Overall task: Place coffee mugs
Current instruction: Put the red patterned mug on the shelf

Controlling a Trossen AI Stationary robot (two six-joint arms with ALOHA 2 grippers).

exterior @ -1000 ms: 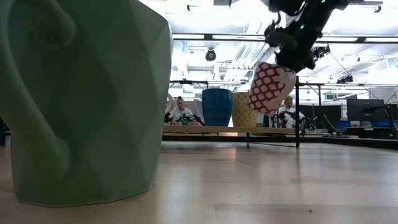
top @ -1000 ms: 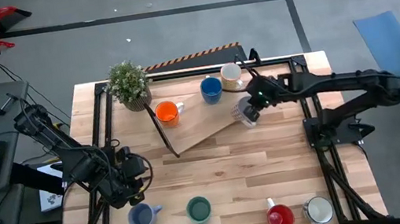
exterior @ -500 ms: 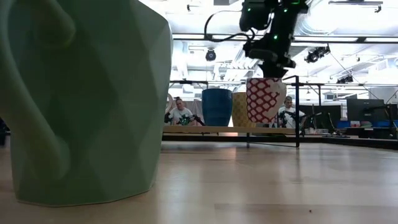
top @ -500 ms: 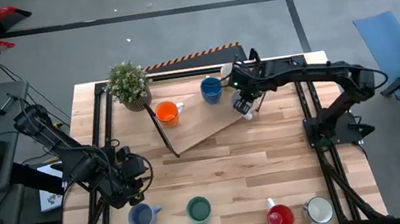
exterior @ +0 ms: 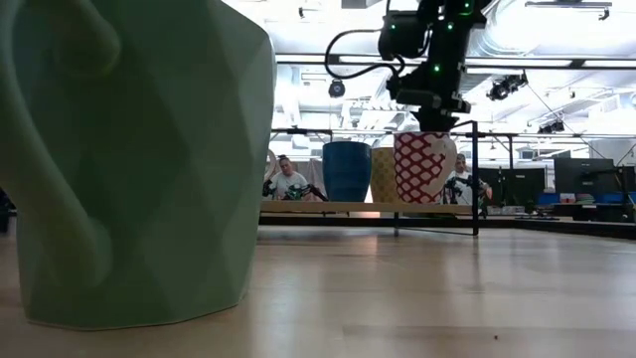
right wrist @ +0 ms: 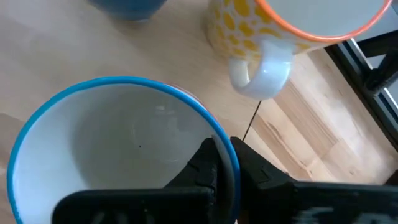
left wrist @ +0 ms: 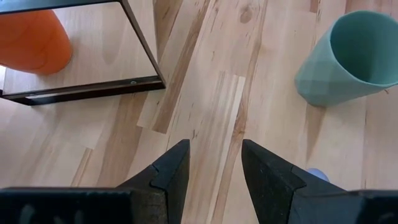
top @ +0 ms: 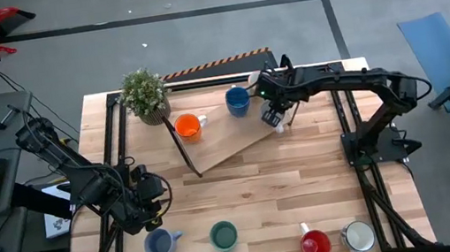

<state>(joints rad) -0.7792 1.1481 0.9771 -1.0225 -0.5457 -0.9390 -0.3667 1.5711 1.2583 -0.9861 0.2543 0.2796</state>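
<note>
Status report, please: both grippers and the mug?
Right gripper shut on red-patterned mug, mug on raised board. Left gripper open, idle. Nothing blocking.

We see two dark, jointed arms, the left arm (top: 81, 179) and the right arm (top: 353, 84), both matt black. Small green lights glow on the right arm near the raised wooden board (top: 226, 135), and black cables loop from it.

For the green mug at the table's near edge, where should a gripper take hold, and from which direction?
The green mug stands upright with its mouth open to the ceiling, so the rim wall is probably the best grip: come straight down, one finger inside and one outside. Its handle points toward the front edge; pinch the rim away from it. The open left gripper waits closest. The right gripper holds the red-patterned mug that same way.
</note>
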